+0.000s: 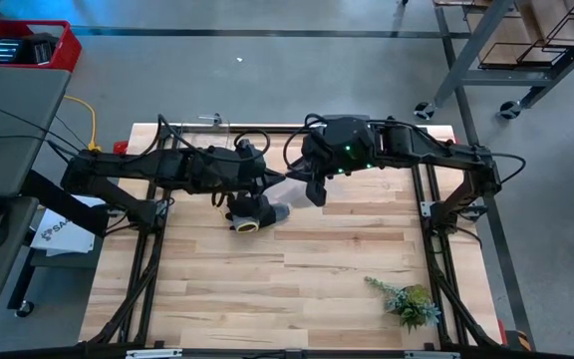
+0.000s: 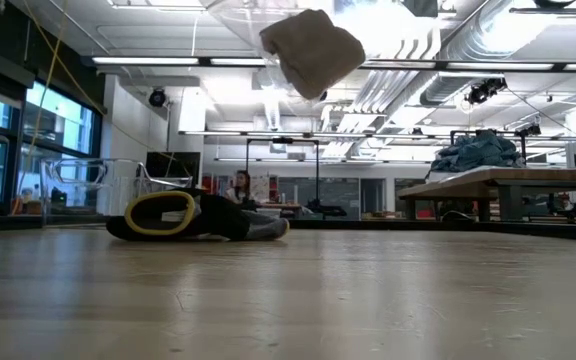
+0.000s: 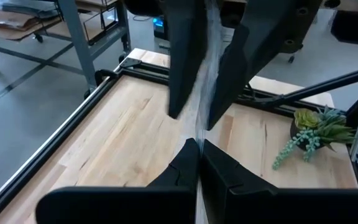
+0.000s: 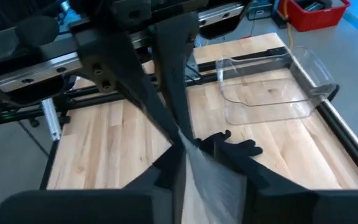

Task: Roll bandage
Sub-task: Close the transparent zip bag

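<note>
**Bandage stretched between two grippers above the far half of the table**

Both arms meet over the far middle of the table [image 1: 297,289]. The left gripper [image 3: 199,155] has its fingers clenched together on the bandage [image 3: 209,74]; in the left wrist view the sheer white strip comes out from between the two fingertips and runs straight across to the other arm. There the right gripper [image 3: 207,93] has a dark finger on each side of the strip, flanking it closely; whether they press on it or only stand beside it cannot be told.

In the right wrist view the same strip widens into a pale sheet between that arm's own fingers [image 4: 160,168] and narrows toward the left arm's fingers beyond. From above, the cloth shows only as a short pale band between the two grippers, raised off the wood.

A black-and-grey glove [image 1: 252,211] lies on the table just below the left gripper, toward the near edge. A clear plastic tray [image 4: 272,87] sits at the far left corner. A small green plant [image 1: 407,299] lies near the right near corner, well apart from both arms.
</note>
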Robot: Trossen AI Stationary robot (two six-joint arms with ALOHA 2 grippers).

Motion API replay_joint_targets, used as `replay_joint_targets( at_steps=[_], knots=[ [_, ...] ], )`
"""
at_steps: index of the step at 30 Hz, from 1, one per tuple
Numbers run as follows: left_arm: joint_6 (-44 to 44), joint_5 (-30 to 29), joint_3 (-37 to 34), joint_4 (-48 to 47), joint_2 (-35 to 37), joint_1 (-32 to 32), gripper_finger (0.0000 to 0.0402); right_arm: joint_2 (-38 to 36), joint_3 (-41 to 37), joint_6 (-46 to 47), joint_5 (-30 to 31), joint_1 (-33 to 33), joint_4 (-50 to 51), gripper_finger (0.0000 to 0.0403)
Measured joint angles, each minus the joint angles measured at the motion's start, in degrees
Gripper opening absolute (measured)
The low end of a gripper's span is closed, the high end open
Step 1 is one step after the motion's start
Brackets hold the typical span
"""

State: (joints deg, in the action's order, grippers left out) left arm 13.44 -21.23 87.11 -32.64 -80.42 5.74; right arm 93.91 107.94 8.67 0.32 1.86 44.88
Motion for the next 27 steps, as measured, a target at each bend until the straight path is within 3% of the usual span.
replay_joint_targets(
  at_steps=[5,13,18,21,27],
  knots=[
    [0.0,-0.3,0.0,0.0,0.0,-0.1,0.0000,0.0,0.0,-0.3,-0.6,0.0,0.6,0.0009],
    [-3.1,-0.9,0.0,-0.3,0.2,-0.1,0.0005,0.0,0.0,-0.1,0.1,0.0,0.7,0.0003],
    [-6.7,-2.0,0.0,-3.4,2.2,-0.1,0.0056,0.1,0.0,0.3,0.7,0.0,1.0,0.0001],
    [-6.4,-3.4,1.6,-10.4,3.8,0.3,0.0098,0.1,0.0,0.3,0.7,0.1,1.0,0.0001],
    [5.1,-3.9,-0.5,-19.5,11.6,2.6,0.0164,0.1,0.0,0.7,0.7,0.2,1.0,0.0000]
  ],
)
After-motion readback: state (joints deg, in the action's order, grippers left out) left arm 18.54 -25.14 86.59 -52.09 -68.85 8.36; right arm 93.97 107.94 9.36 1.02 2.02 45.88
